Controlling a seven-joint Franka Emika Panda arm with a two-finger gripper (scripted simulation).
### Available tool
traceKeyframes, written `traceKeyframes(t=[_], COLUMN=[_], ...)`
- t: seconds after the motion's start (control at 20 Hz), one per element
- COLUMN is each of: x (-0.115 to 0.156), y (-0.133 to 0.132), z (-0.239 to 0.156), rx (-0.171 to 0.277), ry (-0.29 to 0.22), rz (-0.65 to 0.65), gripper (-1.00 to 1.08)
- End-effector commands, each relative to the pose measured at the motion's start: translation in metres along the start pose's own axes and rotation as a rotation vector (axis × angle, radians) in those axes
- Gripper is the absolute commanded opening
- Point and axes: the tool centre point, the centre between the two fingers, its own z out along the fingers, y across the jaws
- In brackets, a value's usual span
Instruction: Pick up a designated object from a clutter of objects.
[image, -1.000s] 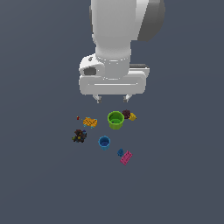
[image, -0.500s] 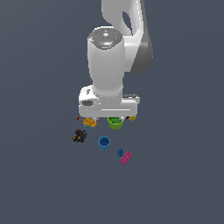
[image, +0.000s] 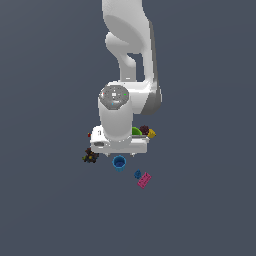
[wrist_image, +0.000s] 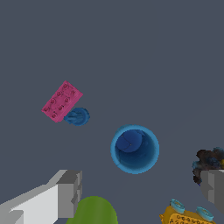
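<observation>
The small blue cup stands upright with its rim open, just in front of my hand in the exterior view. In the wrist view the blue cup lies a little beyond the line between my two fingers. My gripper is open and empty, low over the clutter, and also shows in the wrist view. The lime-green cup is mostly hidden behind my hand; part of it shows in the wrist view.
A pink brick and a small blue piece lie to the exterior view's right of the cup. A dark multicoloured lump lies to its left. An orange-yellow piece lies near one finger. Purple and yellow bits lie behind.
The arm has come down towards the clutter. My hand now covers most of the green cup and the orange piece in the exterior view. The objects have not moved.
</observation>
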Motion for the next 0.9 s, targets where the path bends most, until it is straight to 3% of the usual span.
traceKeyframes(t=[0.0, 0.85], x=[0.001, 0.000], y=[0.003, 0.008], z=[0.017, 0.059], rx=[-0.001, -0.002], ry=[-0.001, -0.007], rz=[0.004, 0.009], gripper=[1.00, 1.00])
